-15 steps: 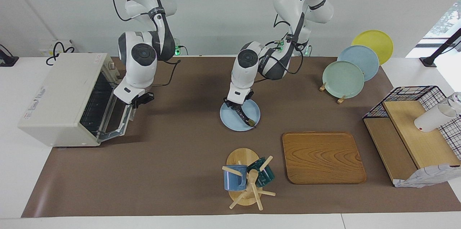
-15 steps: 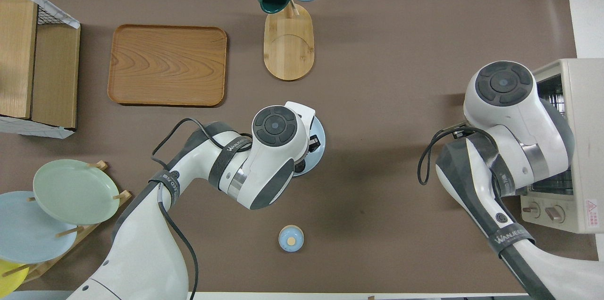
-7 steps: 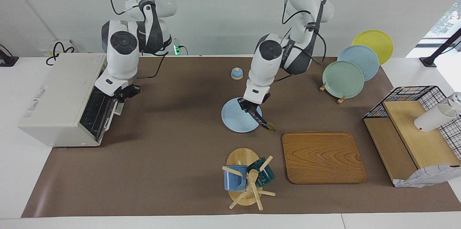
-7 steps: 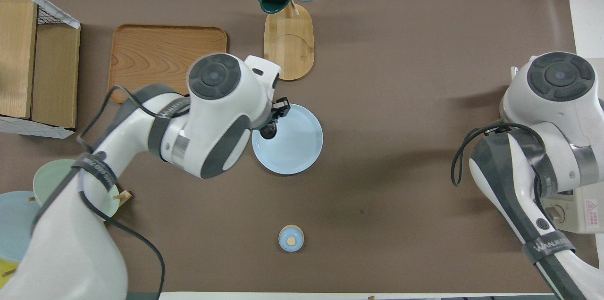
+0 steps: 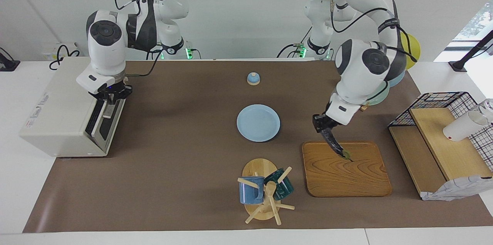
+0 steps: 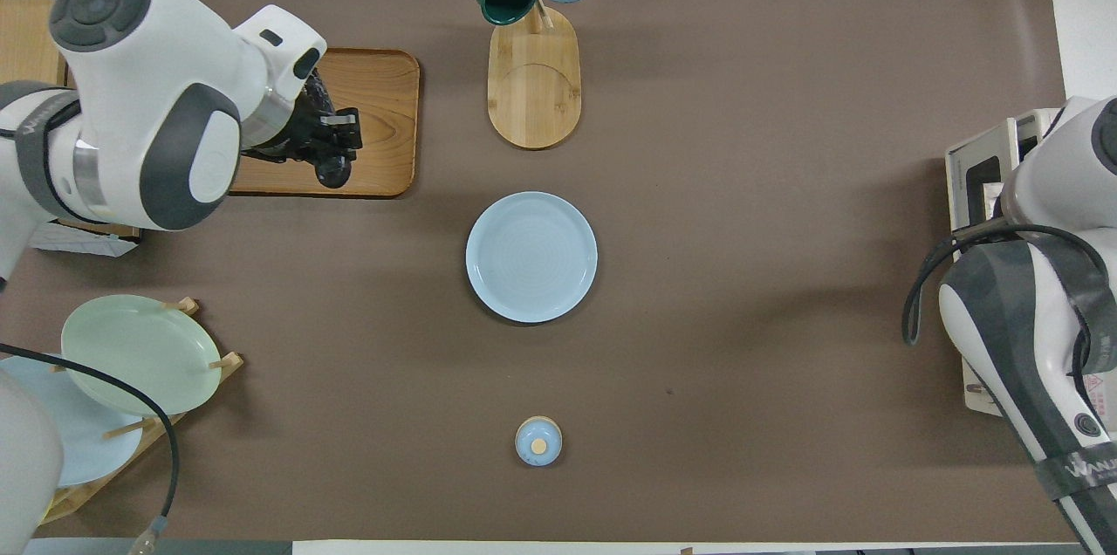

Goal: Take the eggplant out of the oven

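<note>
Facing view: eggplant over the wooden tray.
My left claw pinches the eggplant, outside the oven. My right claw is at its door; fingers unclear. Next I lower and release gently.

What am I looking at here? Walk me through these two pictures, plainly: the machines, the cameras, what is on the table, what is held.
These are two white robot arms at a table with a brown mat. One picture is taken from across the table, facing the robots; the other looks down from above their own end, so the sides are swapped.

The left tool is shut on the long, thin, dark purple eggplant, which hangs slanted over the flat wooden tray. The right tool is at the top of the door of the boxy off-white toaster oven, and the door is still partly open.

Also on the table: a round light blue plate, bare; a wooden mug tree with two mugs; a small blue bell; a rack of plates; a black wire basket.
</note>
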Motion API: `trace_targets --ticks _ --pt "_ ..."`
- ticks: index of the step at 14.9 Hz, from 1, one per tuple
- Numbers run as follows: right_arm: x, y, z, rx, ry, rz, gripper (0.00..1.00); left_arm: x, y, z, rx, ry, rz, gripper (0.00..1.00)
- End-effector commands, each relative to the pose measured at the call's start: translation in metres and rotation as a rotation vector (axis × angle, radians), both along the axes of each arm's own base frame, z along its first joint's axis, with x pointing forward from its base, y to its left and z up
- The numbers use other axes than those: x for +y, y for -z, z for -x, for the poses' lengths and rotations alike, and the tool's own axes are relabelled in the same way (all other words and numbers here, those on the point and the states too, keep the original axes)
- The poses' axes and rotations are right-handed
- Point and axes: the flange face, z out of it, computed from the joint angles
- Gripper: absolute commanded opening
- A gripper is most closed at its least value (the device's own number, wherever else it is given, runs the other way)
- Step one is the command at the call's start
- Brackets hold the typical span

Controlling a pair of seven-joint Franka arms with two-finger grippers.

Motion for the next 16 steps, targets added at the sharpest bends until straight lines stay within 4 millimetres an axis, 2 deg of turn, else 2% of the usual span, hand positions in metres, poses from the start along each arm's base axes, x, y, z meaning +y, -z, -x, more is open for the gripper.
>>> trace_targets --ticks 1,4,6,9,13,14,16 --pt "-0.008 0.002 0.011 0.047 0.018 -0.017 0.16 0.032 0.036 -0.023 0.021 0.137 -0.021 0.0" --pt "-0.006 -0.01 0.015 0.039 0.017 -0.015 0.16 0.059 0.072 -0.058 0.013 0.209 -0.04 0.0" --pt "-0.007 -0.016 0.018 0.041 -0.001 -0.017 0.16 0.059 0.086 -0.068 -0.015 0.236 -0.051 0.0" --pt "-0.004 -0.029 0.022 0.027 0.007 -0.056 0.16 0.058 0.094 -0.068 -0.04 0.247 -0.059 0.0" --pt "0.0 -0.072 0.018 0.022 0.082 -0.166 0.18 0.055 0.101 -0.063 -0.039 0.273 -0.054 0.02" --pt "0.002 -0.084 0.017 0.027 0.098 -0.194 0.22 0.056 0.101 -0.063 -0.035 0.276 -0.051 0.99" --pt "0.01 -0.099 0.015 0.026 0.132 -0.279 0.29 0.057 0.093 -0.065 -0.028 0.266 -0.043 1.0"
